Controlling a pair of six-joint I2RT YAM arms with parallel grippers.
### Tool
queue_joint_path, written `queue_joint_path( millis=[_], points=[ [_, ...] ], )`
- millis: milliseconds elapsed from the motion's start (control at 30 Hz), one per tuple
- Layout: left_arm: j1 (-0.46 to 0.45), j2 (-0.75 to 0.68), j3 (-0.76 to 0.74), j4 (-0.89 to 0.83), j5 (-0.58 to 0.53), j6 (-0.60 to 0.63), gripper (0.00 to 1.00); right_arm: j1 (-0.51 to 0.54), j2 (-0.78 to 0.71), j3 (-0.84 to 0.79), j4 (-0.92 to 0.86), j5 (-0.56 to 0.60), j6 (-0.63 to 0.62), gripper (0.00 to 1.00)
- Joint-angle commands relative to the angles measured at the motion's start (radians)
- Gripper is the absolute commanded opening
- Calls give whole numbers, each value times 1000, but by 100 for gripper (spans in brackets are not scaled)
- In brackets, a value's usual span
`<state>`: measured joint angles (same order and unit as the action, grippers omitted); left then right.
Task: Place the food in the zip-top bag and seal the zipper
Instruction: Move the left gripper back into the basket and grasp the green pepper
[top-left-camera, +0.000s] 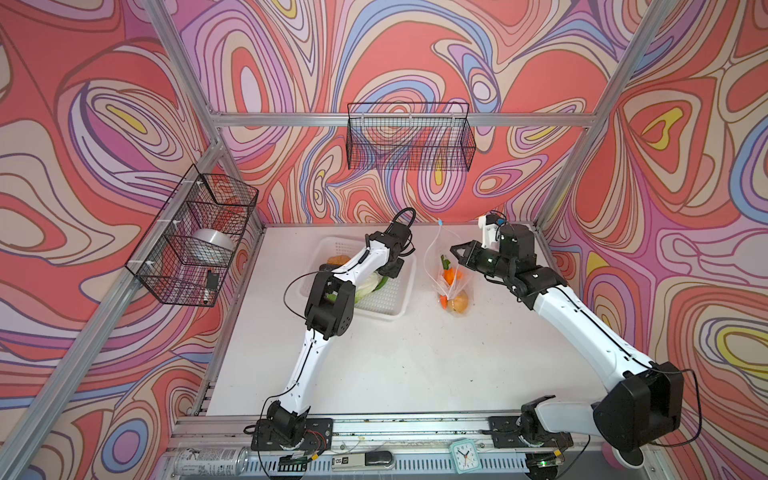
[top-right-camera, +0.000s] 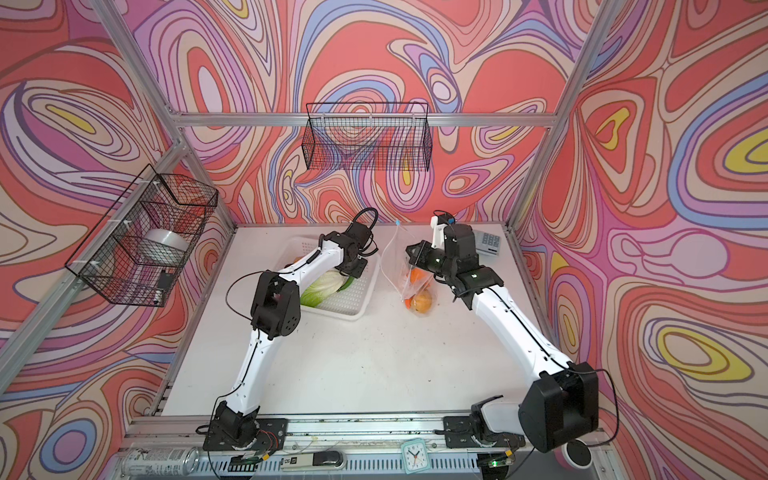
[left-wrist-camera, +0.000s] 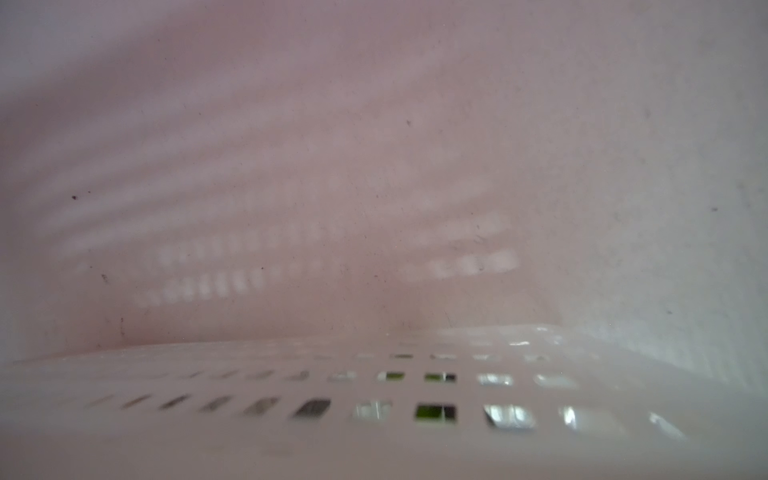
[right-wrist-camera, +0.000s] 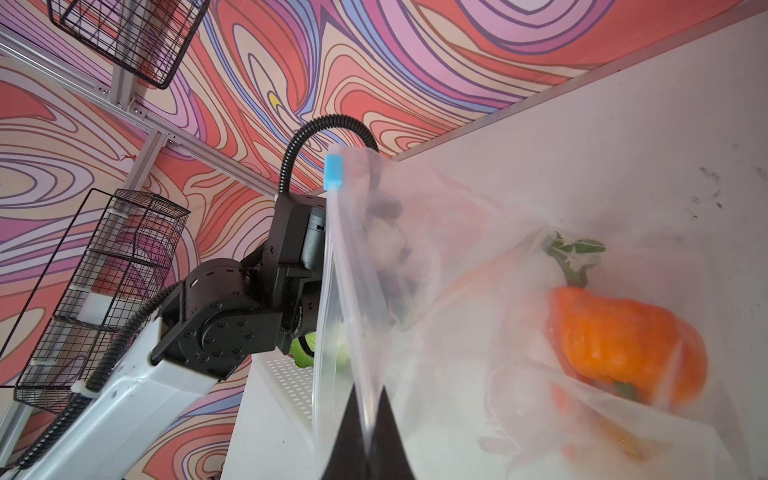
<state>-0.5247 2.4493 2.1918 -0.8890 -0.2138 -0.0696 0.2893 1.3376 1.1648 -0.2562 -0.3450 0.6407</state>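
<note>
white table (top-left-camera: 415, 365), zip-top bag (right-wrist-camera: 436, 232) edge inside right gripper (right-wrist-camera: 369, 397)

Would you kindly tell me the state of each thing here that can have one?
zip-top bag, mouth edge held up, partly filled
zipper, unsealed, blue slider at one end
pumpkin, inside the bag
napa cabbage, lying in the white basket
right end effector, shut on the bag's mouth edge
left end effector, down in the basket, jaws hidden

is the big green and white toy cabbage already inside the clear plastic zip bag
No, the green-white cabbage lies in the white perforated basket, beside the clear bag.
</note>
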Motion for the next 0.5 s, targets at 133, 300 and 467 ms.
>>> queue_joint_path(
  millis=[133, 300, 467],
  points=[
    [-6, 115, 58, -173, 31, 31, 42, -2, -18, 19, -5, 13, -8, 0],
    [-6, 143, 62, -174, 73, 20, 34, -2, -20, 24, -7, 15, -10, 0],
    [-5, 129, 59, -181, 70, 17, 25, -3, -15, 27, -5, 14, -10, 0]
  ],
)
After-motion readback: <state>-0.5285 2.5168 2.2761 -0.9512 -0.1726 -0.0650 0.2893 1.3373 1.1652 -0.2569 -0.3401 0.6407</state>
